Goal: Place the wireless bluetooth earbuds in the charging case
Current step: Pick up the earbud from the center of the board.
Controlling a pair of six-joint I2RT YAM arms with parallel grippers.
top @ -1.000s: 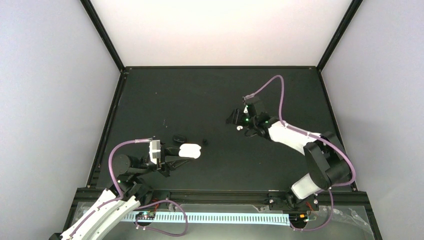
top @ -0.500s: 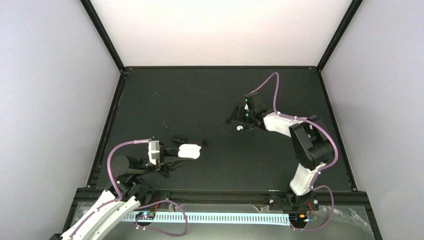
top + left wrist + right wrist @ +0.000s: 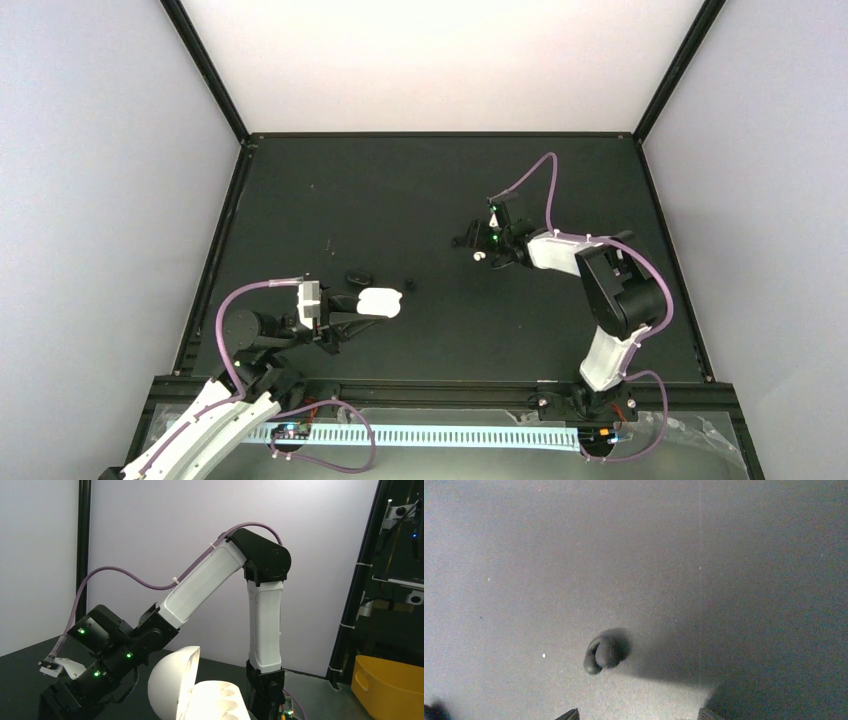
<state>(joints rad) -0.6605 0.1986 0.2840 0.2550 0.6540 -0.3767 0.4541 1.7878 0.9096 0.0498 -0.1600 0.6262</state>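
Note:
My left gripper (image 3: 352, 312) is shut on the white charging case (image 3: 379, 302), low over the near left of the table. The case stands open in the left wrist view, lid (image 3: 172, 685) raised and the sockets in its base (image 3: 222, 700) empty. My own left fingers do not show there. A black earbud (image 3: 479, 256) lies on the mat by my right gripper (image 3: 474, 245). In the right wrist view this earbud (image 3: 603, 653) looks black. It rests just ahead of the open right gripper (image 3: 638, 715), nearer the left fingertip (image 3: 569, 714).
A black case (image 3: 357, 275) and a small black earbud (image 3: 408, 285) lie on the dark mat (image 3: 400, 190) just beyond the white case. The black frame rail (image 3: 440, 385) runs along the near edge. In the left wrist view the right arm (image 3: 262, 625) stands across the table.
The right arm has folded in, its elbow swinging up and left, while its gripper stays by the black earbud. The left arm and the case have not moved.

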